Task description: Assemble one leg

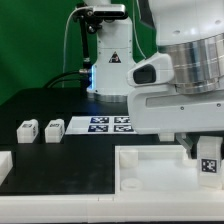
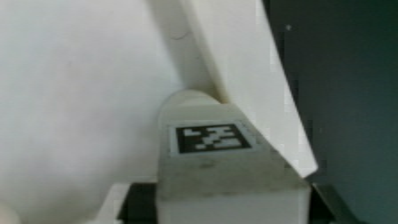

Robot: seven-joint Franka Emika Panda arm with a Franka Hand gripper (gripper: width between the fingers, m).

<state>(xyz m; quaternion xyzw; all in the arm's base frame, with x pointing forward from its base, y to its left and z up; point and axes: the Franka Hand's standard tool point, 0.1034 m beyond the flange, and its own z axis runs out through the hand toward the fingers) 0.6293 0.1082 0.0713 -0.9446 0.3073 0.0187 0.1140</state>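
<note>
My gripper (image 1: 207,158) is at the exterior view's right, low over the far right part of the large white tray-like part (image 1: 150,170). It is shut on a leg (image 1: 208,160), a small white peg with a black-and-white tag. In the wrist view the leg (image 2: 217,150) sits between my dark fingertips (image 2: 137,200), its tag facing the camera, its tip against a raised rim (image 2: 222,60) of the tray part. Two more legs (image 1: 27,130) (image 1: 54,129) lie on the black table at the exterior view's left.
The marker board (image 1: 105,123) lies on the table behind the tray part. Another white part (image 1: 4,163) shows at the left edge. The arm's base (image 1: 108,60) stands at the back.
</note>
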